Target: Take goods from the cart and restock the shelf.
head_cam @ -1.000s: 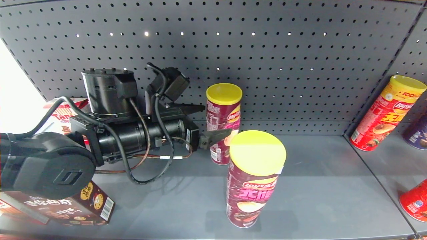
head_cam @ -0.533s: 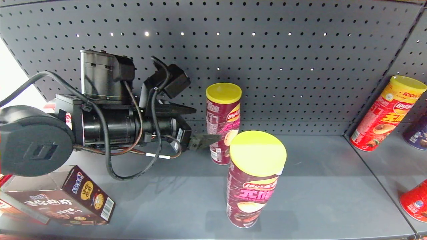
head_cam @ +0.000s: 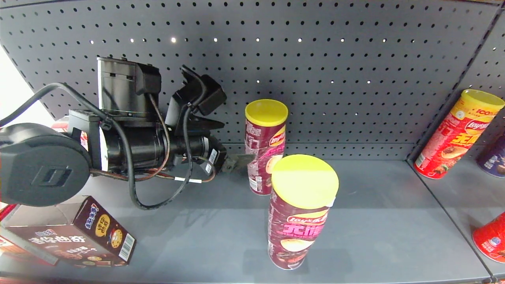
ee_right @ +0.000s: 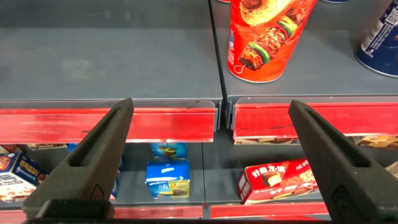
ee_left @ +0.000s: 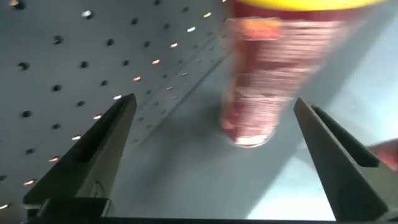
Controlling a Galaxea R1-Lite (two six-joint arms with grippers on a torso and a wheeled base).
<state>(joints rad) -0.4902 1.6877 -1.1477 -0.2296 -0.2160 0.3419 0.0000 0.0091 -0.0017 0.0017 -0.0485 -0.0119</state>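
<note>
1. Left gripper (head_cam: 232, 144), wide open, empty, just beside rear yellow-lidded maroon crisp tube (head_cam: 265, 146) on grey metal shelf (head_cam: 375, 221).
2. Matching tube (head_cam: 300, 213) stands in front; brown biscuit box (head_cam: 79, 236) left.
3. Right gripper (ee_right: 210, 106) wide open, empty.

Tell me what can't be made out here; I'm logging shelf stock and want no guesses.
Head view: rear can, partly hidden by front can.
Head view: lower red can cut off by the right edge.
Head view: red-and-white box cut by the left edge.
Left wrist view: rear can blurred, lid cut by the edge.
</note>
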